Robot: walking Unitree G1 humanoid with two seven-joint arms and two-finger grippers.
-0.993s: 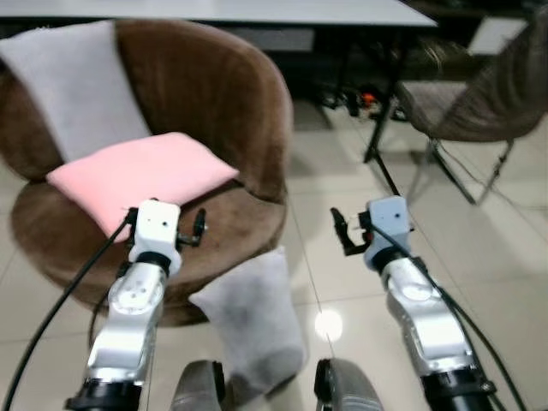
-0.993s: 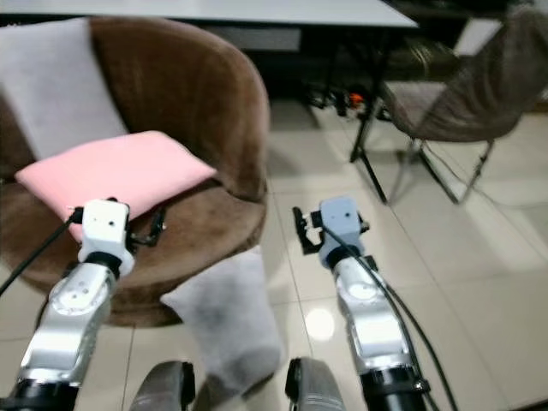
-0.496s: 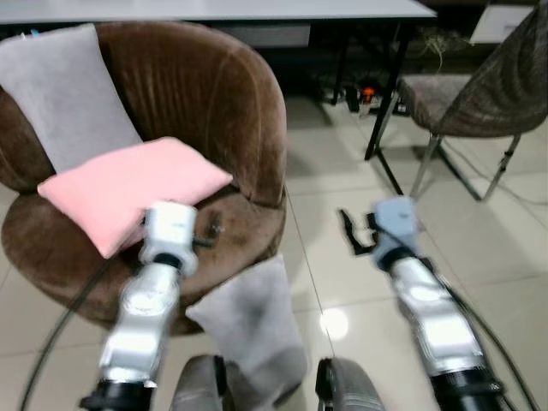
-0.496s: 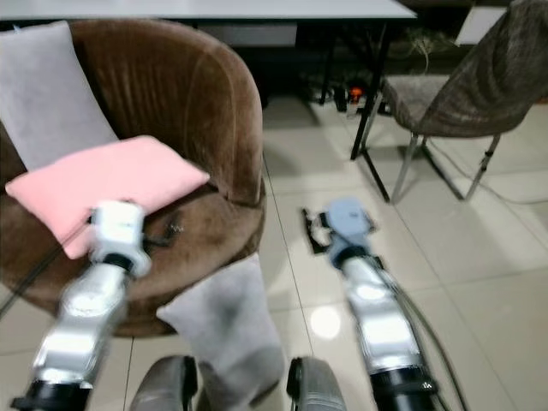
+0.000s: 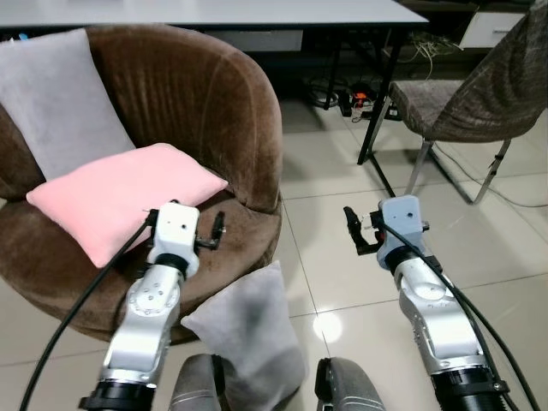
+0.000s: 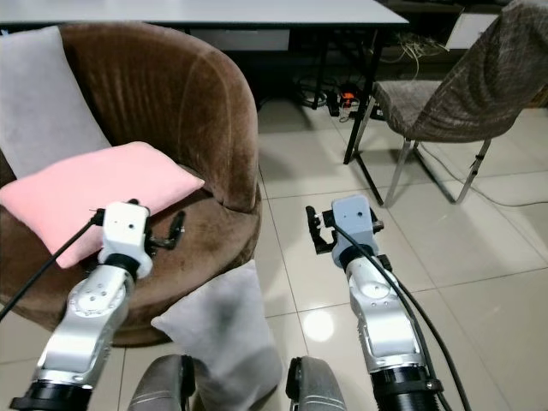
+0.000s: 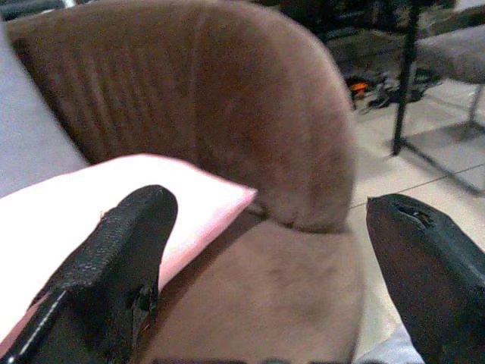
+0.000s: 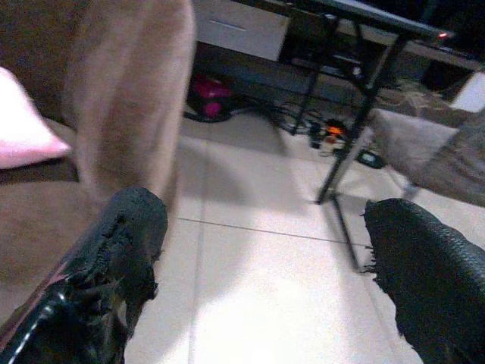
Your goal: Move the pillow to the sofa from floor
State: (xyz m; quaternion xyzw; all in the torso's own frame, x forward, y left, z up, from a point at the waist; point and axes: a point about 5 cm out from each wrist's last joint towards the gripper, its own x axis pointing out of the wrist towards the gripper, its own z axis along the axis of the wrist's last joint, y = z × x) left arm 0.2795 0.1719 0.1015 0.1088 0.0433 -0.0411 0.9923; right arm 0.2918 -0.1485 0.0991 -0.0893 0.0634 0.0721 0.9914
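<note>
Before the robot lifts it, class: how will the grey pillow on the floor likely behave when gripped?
The grey pillow leans against the brown sofa, its corner drooping, so it probably sags and flops when pinched. It looks plump and soft, likely light. Its fabric seems matte, probably not slippery.

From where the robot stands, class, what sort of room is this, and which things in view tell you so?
Probably a living or lounge area of a home that doubles as a workspace: a round brown sofa chair with a pink pillow, a grey pillow on the tiled floor, and a white table behind.
</note>
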